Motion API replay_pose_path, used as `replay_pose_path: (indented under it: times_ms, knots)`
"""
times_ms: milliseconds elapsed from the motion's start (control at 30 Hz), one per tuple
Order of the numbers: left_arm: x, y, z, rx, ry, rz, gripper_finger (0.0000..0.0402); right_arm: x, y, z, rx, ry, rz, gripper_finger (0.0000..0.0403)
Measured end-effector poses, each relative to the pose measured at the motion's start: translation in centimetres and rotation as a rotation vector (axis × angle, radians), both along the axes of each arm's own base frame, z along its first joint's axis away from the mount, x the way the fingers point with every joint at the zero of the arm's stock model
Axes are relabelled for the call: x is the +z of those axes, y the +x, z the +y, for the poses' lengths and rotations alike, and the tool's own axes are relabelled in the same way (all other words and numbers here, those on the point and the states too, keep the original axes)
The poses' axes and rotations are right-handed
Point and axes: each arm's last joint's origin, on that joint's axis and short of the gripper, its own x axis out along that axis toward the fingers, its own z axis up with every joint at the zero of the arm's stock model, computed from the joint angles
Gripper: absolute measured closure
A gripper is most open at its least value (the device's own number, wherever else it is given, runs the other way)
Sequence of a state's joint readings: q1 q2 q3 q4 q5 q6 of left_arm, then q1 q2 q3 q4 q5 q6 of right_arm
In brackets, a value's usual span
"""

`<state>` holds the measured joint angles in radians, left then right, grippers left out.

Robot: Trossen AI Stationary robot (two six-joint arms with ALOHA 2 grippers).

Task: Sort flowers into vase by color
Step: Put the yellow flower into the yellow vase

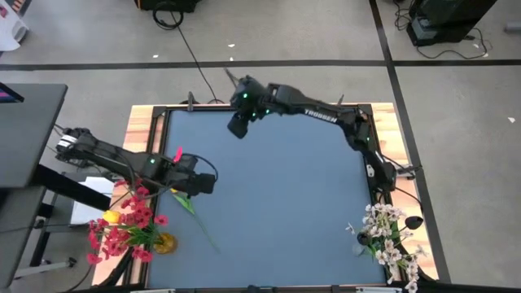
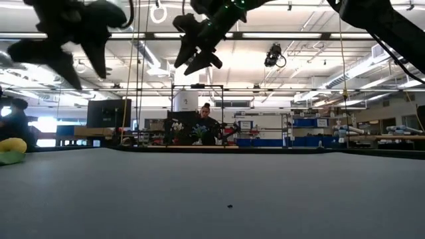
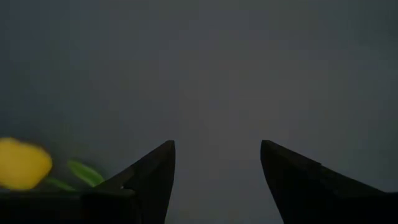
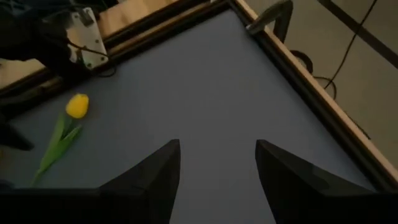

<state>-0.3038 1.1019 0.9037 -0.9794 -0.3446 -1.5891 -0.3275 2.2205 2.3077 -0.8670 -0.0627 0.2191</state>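
Both pincers are held apart and empty: left gripper (image 1: 210, 184) beside the yellow tulip (image 4: 77, 106), right gripper (image 1: 237, 126) raised.

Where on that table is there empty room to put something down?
The middle of the blue mat is bare, between the yellow tulip lying at the left and the white flowers at the right corner. It is crowded around the red flowers, below the left gripper.

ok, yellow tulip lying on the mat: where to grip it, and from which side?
Grip the thin green stalk of the yellow tulip below the bud, from straight above, fingers across the stem. It lies flat, and the bud looks soft. The left gripper, open, is nearest.
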Motion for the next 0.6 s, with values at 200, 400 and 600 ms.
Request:
replay_pose_path:
  times_ms: [200,400,600]
  knots:
    - [-3.1,-0.6,-0.1,0.17,-0.139,0.067,0.0161,-0.1,-0.8,-1.9,0.022,0.023,0.004,0.0186]
    - [-5.3,-0.4,-0.5,0.233,-0.251,0.083,0.0161,0.0,-0.9,-2.4,0.032,-0.001,-0.006,0.0186]
    - [-7.6,-0.8,-0.9,0.26,-0.346,0.212,0.0161,-0.1,-1.2,-3.1,0.031,0.005,0.002,0.0186]
